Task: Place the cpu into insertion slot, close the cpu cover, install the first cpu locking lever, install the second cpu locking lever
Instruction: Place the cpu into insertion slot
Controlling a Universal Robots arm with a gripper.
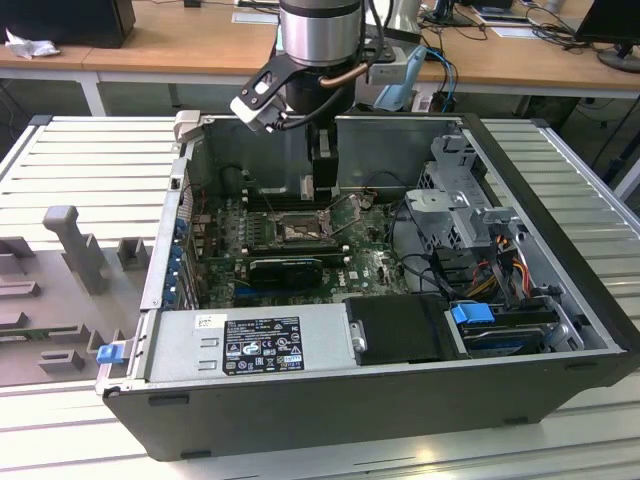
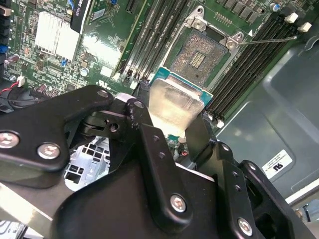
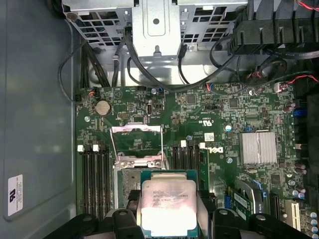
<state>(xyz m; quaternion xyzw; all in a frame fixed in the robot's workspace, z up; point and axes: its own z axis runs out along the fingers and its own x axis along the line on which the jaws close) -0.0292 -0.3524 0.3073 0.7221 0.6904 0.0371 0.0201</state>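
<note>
Inside the open computer case (image 1: pixel 420 395), the gripper (image 2: pixel 172 127) pinches the cpu (image 3: pixel 167 204) by two opposite edges, metal top up, just over the bare socket (image 2: pixel 199 57). The cpu cover (image 3: pixel 137 128) stands swung open beside the socket.

We see the cpu (image 2: pixel 174 99) in the end effector (image 2: pixel 168 118), close above the socket (image 2: pixel 199 57), with the cpu cover (image 3: pixel 137 128) upright beside it.

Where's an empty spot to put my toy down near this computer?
The ribbed table is bare on the exterior view's right of the computer case, and along its front. Grey fixtures crowd the other side; inside, cables and the tool holding the cpu crowd it.
</note>
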